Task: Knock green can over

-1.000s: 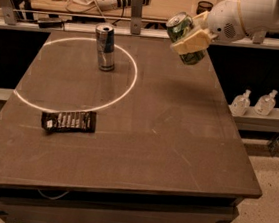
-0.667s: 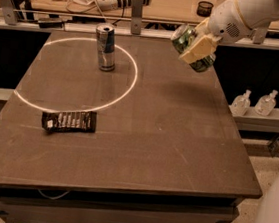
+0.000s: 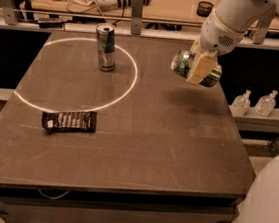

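Green mottled metal can (image 3: 181, 63): tilting sideways in mid-air.
Pale two-finger gripper (image 3: 200, 70): clamping the can, hanging lower than before.

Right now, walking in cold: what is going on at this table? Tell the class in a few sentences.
The robot's gripper is shut on the green can, holding it tipped on its side, apparently in the air above the right rear part of the dark table. A slim silver-and-blue can stands upright inside the white ring. A dark snack wrapper lies flat at the ring's front edge.
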You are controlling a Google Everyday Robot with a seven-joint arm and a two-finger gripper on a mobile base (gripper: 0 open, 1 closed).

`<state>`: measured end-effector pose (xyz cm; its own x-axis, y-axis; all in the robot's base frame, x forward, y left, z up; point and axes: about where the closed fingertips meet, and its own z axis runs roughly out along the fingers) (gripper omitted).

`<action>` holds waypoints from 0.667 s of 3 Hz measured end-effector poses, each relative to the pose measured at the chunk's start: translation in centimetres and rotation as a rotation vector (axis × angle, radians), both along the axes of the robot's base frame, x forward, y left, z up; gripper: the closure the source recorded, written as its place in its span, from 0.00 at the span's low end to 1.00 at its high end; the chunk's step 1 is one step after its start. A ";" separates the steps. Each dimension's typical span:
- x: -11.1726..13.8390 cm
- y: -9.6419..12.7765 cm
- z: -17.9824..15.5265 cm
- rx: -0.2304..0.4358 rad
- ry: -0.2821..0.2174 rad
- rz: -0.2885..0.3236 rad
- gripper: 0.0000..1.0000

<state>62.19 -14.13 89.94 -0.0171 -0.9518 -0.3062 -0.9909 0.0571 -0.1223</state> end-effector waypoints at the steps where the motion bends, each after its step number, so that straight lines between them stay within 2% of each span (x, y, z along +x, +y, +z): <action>1: -1.8 -0.3 -0.7 -0.115 -0.046 0.056 1.00; 2: -2.9 1.2 -2.9 -0.170 -0.106 0.117 1.00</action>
<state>59.33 -12.91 87.09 0.1201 -0.9834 -0.1359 -0.9706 -0.0876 -0.2240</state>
